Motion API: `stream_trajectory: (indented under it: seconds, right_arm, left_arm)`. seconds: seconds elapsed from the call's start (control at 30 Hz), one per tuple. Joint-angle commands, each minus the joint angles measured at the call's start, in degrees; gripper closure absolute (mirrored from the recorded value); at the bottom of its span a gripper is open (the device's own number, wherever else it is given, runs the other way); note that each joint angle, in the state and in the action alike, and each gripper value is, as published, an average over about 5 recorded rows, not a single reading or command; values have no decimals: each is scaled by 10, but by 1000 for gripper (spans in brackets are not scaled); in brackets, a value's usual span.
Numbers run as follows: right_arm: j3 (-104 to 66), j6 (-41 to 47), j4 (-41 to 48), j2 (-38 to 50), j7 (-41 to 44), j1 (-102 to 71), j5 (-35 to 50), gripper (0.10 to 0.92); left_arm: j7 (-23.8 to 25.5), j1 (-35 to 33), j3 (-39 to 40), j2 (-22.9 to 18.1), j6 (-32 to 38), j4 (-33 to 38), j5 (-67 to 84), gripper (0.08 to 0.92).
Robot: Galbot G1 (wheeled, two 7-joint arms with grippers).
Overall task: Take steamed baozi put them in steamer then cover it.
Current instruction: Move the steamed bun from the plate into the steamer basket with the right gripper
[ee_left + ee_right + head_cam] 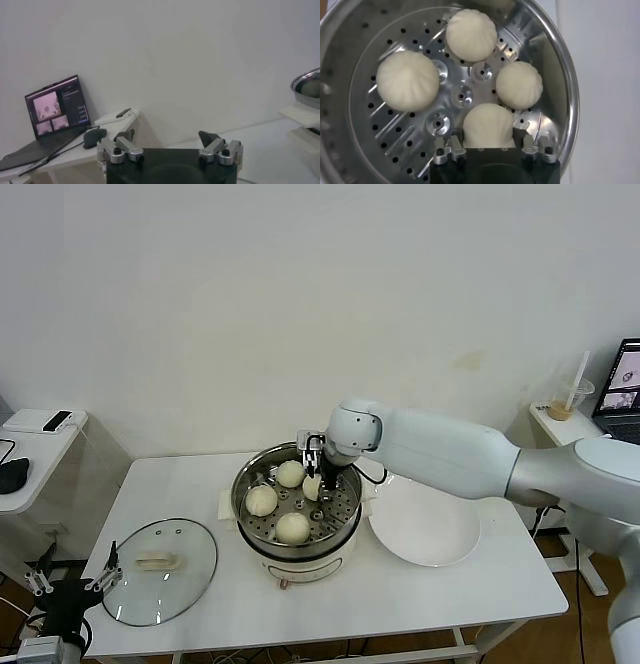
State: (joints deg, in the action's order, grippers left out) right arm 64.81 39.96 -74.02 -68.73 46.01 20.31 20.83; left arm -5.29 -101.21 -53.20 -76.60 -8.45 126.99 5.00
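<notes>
The steamer (pixel 241 487) stands mid-table with its perforated tray showing. Three baozi lie on the tray: one at the back (pixel 290 473), one on the left (pixel 261 500), one at the front (pixel 292 527). My right gripper (pixel 322 484) reaches down into the pot and is open around the fourth baozi (pixel 488 125), which sits low on the tray between the fingers. The right wrist view shows the other three (pixel 471 34) (pixel 407 80) (pixel 519 84). The cover (pixel 160 569) lies flat on the table to the left of the pot. My left gripper (pixel 70 584) is parked off the table's left front corner, open.
An empty white plate (pixel 425 524) lies right of the steamer. A side table with a mouse (pixel 12 474) stands at the left, and another with a laptop (pixel 622 389) and a cup at the right. The wall is close behind.
</notes>
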Motion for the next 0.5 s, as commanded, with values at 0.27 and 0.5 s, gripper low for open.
stream_trajectory:
  seconds: [0.27,0.5]
  right_arm:
    - [-33,16,-71,42,-31,15,10,207]
    - [-93,16,-187,138,-109,-10,25,202]
  left_arm:
    - [-1,-1,3,-2,0,-4,2,177]
    - [-1,4,11,-3,-3,-1,1,177]
